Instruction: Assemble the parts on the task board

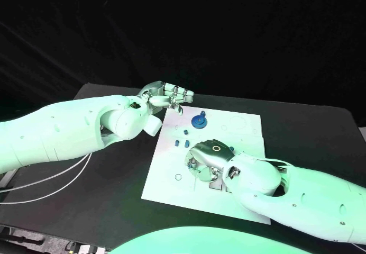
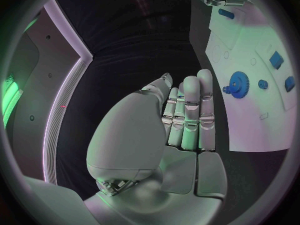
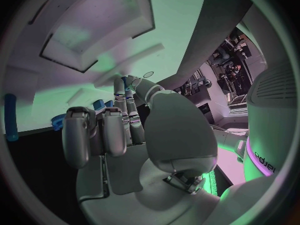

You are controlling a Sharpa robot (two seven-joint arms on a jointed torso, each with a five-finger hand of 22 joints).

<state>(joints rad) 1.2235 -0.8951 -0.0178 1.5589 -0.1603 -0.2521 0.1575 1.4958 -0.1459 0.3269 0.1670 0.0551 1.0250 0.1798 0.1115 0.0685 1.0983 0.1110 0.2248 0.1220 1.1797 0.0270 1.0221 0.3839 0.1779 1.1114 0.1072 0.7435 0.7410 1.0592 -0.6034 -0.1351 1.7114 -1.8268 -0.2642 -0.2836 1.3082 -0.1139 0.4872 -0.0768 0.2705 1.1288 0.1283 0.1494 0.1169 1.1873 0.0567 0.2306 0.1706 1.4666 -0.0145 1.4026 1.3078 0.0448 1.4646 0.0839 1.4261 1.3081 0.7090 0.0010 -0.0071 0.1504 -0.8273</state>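
The left hand (image 1: 164, 96) hovered at the far left corner of the white board (image 1: 172, 182), fingers together, holding nothing; a blue gear (image 1: 198, 121) lay nearby. The right hand (image 1: 210, 159) hovered over the board's middle; whether it held anything, I could not tell.

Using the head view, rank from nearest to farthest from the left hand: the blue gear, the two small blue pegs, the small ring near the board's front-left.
1. blue gear, just beside the left hand, at the board's far end.
2. small blue pegs, mid-board.
3. small ring, front-left, farthest.
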